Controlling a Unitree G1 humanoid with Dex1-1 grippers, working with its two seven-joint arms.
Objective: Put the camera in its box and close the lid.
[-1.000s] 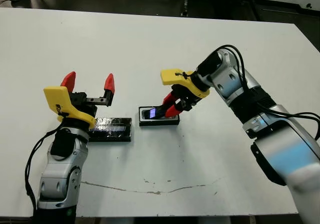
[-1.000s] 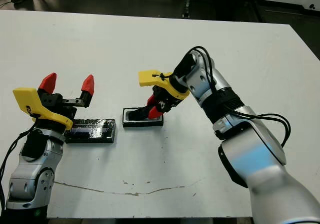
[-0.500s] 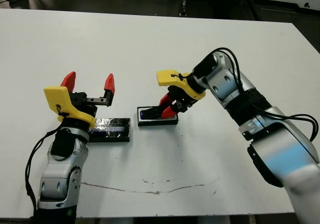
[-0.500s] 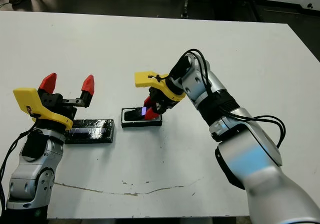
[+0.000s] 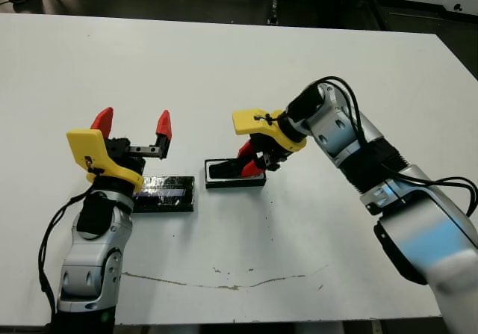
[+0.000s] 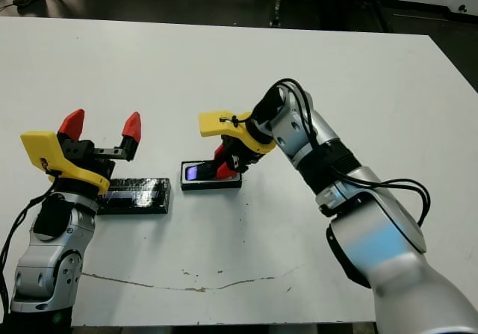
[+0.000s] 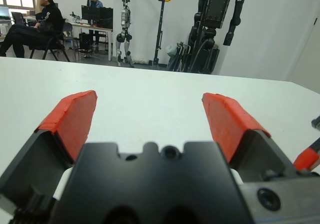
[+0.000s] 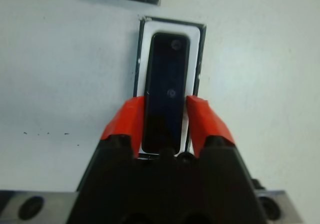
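- Head views: my right gripper [image 5: 251, 164] pinches the camera [image 6: 200, 172], which lies lengthwise in the box [image 5: 234, 182] directly under my fingers. The lid [image 5: 165, 193] rests flat on the table [image 5: 239, 65], just below my left gripper [image 5: 133, 128], apart from the box.
- Left wrist view: my left fingers [image 7: 230, 120] are spread wide, holding nothing.
- Right wrist view: the camera sits inside the white lining, one fingertip on each long side.
- Judgement: placement is nearly complete; release, lid pickup and closing remain.

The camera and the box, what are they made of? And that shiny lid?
The camera looks like smooth black plastic or glass, since it has a dull sheen. The box seems to be stiff card or plastic, with black walls and a matt white lining. The lid looks glossy, perhaps laminated card, as it glints with speckles.
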